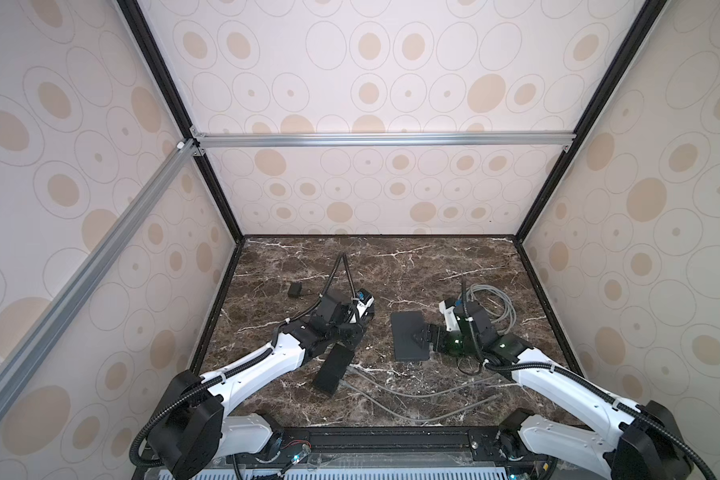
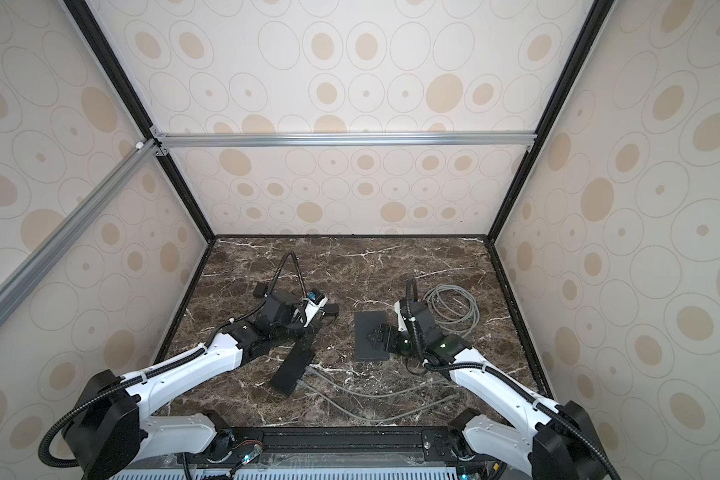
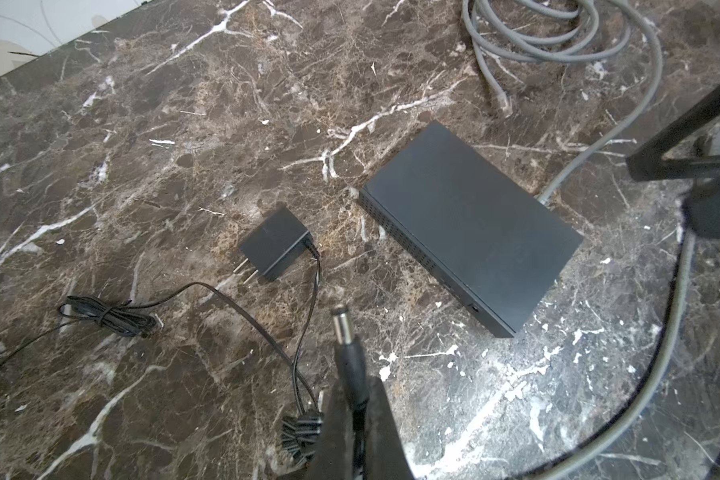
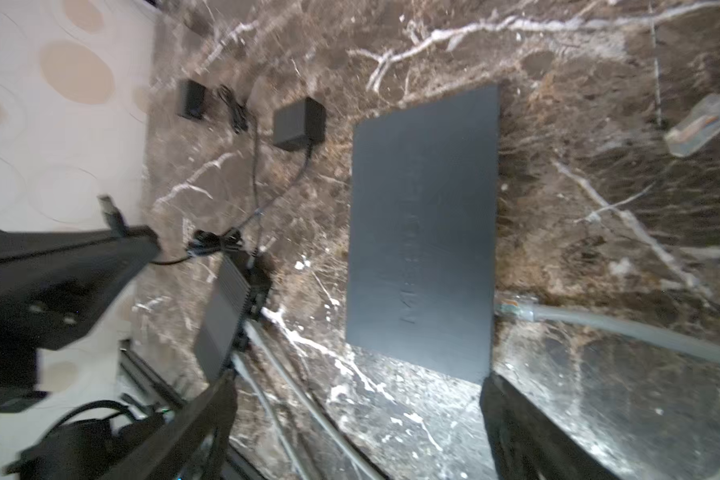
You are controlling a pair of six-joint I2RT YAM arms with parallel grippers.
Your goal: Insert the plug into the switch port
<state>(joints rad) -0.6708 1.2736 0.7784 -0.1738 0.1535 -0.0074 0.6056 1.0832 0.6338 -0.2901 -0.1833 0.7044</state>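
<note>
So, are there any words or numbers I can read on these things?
Switch: raised lettering on its top, looks like "ME…" at the start, the rest too blurred to read.
Blue label on the left arm: too small to read.
Nothing else readable shows.

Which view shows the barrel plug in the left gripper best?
The left wrist view: the barrel plug sits close and sharp, pinched in the left gripper. The right wrist view shows it small and blurred. In both top views it is too small to tell.
</note>
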